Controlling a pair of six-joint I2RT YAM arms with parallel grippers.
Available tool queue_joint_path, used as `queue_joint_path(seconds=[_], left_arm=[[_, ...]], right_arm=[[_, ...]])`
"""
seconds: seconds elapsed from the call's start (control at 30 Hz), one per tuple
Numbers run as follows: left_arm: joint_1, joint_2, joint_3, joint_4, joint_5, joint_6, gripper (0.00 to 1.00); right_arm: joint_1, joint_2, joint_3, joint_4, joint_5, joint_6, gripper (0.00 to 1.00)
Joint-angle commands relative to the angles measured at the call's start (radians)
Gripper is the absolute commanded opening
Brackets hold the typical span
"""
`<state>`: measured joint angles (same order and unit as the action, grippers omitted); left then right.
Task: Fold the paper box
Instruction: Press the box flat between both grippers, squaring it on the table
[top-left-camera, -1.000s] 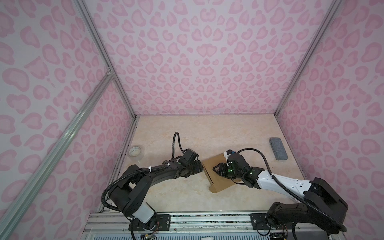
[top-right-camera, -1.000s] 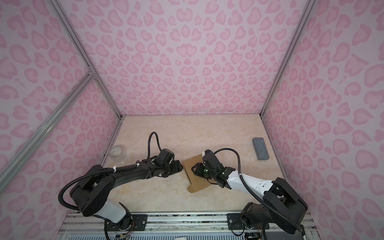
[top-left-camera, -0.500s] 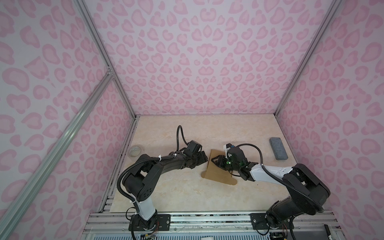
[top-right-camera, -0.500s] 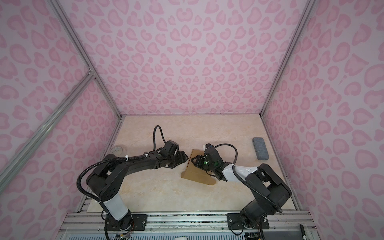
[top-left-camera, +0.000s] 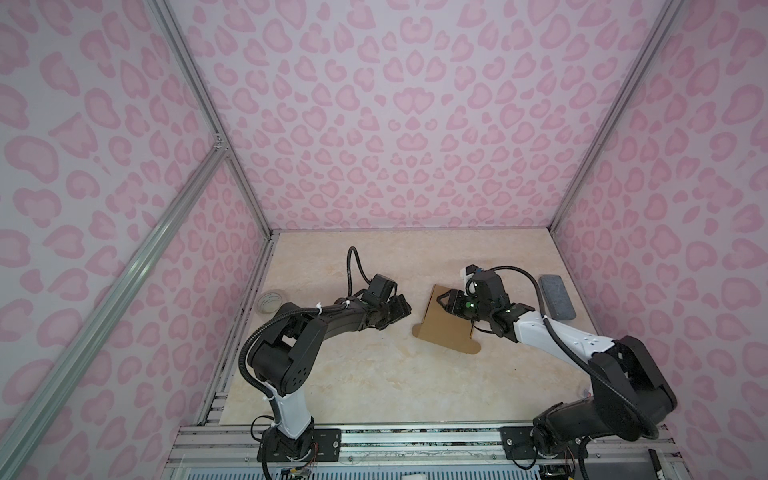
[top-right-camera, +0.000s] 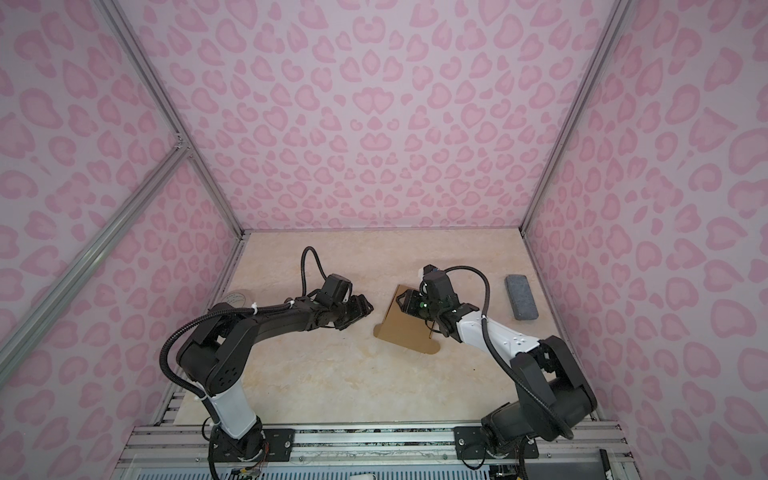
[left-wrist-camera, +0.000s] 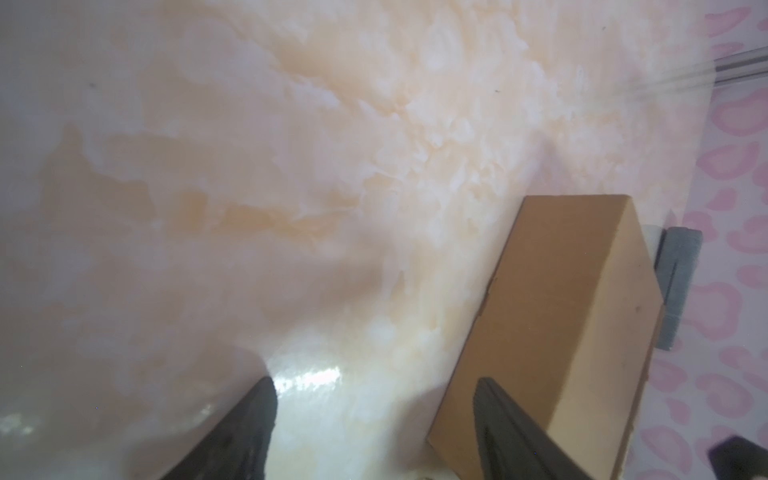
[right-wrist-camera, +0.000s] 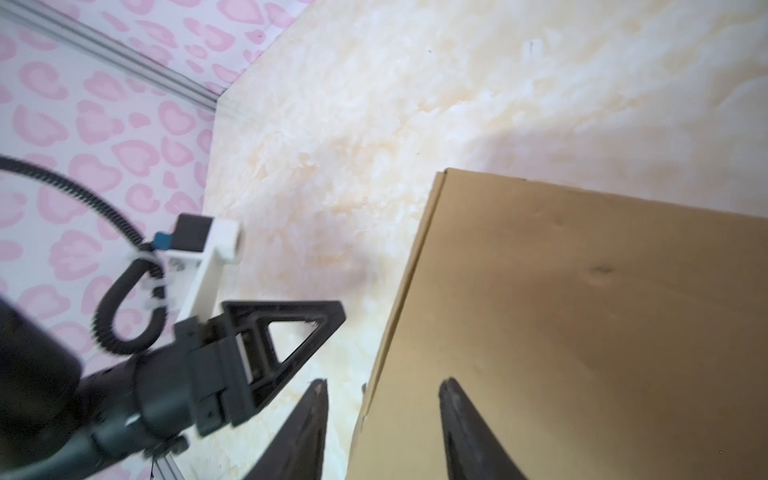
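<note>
The left gripper (top-left-camera: 403, 309) sits near the flat brown cardboard paper box (top-left-camera: 444, 332); its fingers are apart and empty. The right gripper (top-left-camera: 442, 300) has its fingers apart above the box.

The plain brown cardboard paper box (top-left-camera: 444, 332) is looking matt and smooth; the beige marbled tabletop (top-left-camera: 374, 386) is gleaming.

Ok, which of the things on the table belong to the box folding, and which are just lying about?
Job:
- brown cardboard die-cut box, partly folded, centre

Lying about:
- grey rectangular block, right edge
- clear tape roll, left edge
</note>
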<state>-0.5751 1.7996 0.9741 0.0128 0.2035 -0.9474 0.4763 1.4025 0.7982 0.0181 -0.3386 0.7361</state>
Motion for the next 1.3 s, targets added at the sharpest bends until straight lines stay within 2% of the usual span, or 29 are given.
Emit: queue_joint_path(seconds=[0.0,0.17,0.43,0.6,0.9,1.27], left_arm=[[-0.001,-0.027,-0.015,0.072,0.087,0.01,0.78],[-0.021,-0.031,-0.012,0.081,0.13,0.022,0.78],[-0.057,-0.023,0.031,0.084,0.156,0.075,0.78],[-0.074,0.007,0.056,0.085,0.192,0.082,0.78],[-0.118,-0.005,0.043,0.091,0.189,0.078,0.78],[-0.155,-0.008,0.009,0.114,0.182,0.047,0.77]], right_arm=[[0.006,-0.094,-0.029,-0.177,0.058,-0.058,0.49],[0.009,-0.226,-0.124,-0.278,0.082,-0.039,0.53],[-0.002,-0.353,-0.268,-0.218,0.133,0.001,0.55],[-0.015,-0.368,-0.279,-0.238,0.136,-0.003,0.55],[-0.053,-0.355,-0.318,-0.197,0.082,0.025,0.56],[-0.058,-0.327,-0.322,-0.221,0.088,0.0,0.56]])
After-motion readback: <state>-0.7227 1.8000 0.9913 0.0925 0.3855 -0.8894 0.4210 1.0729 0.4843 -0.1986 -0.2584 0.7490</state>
